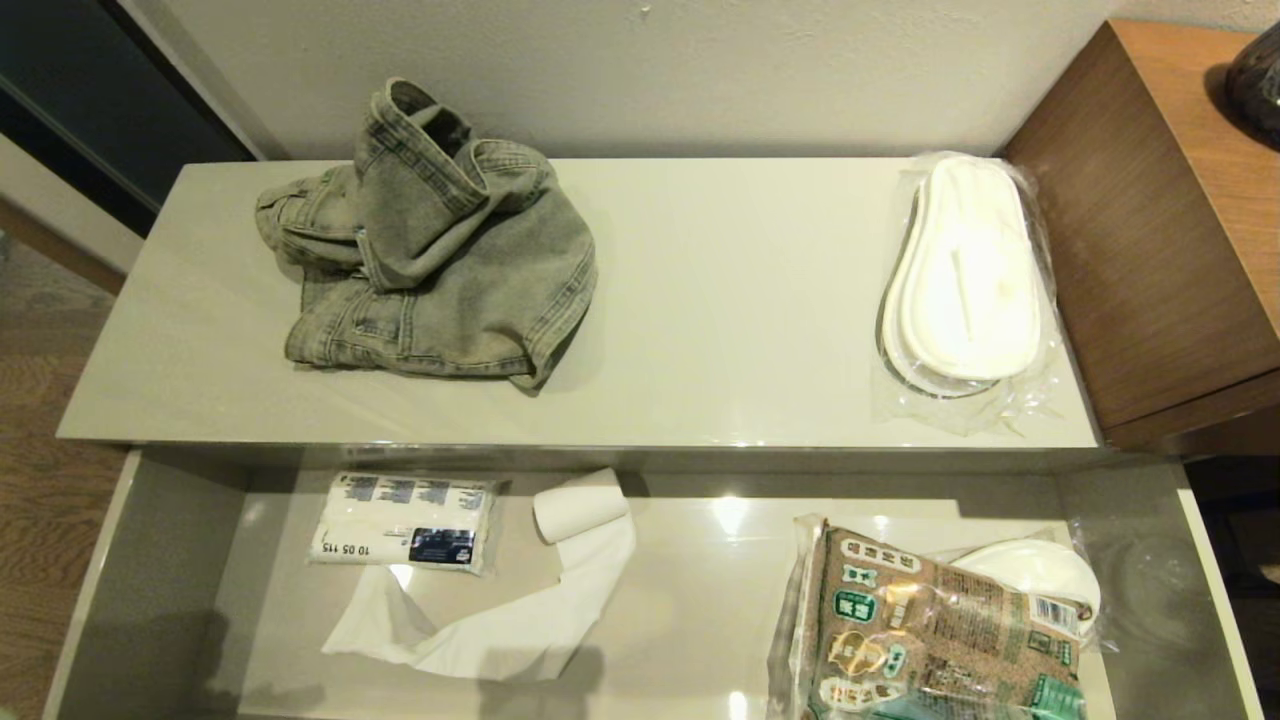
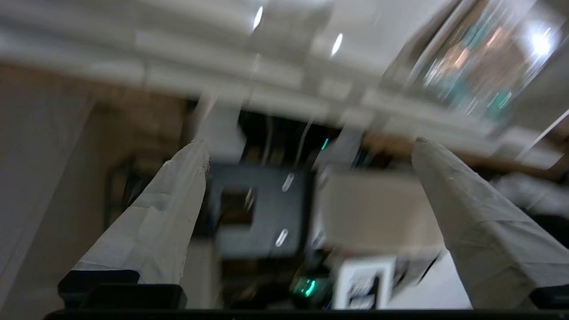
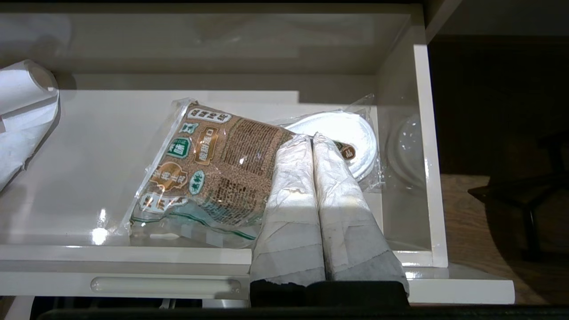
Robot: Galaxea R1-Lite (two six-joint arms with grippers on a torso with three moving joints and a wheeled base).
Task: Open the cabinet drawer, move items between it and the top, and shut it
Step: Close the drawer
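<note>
**Drawer open, jeans and slippers on top**

Nearest the head camera lies the open drawer [image 1: 150,560], holding a printed packet [image 1: 930,630], a paper roll [image 1: 560,560] and a small white pack [image 1: 405,520]. Jeans [image 1: 440,250] lie crumpled on the top [image 1: 730,300] towards its left end; wrapped slippers [image 1: 965,275] lie at its right end. Neither arm shows there. Only the right wrist view shows the right gripper [image 3: 312,140], clenched and empty, poised above the packet, and the drawer's recessed handle [image 3: 164,284]. Only the left wrist view shows the left gripper [image 2: 311,146], fingers spread wide, empty, its surroundings blurred.
</note>
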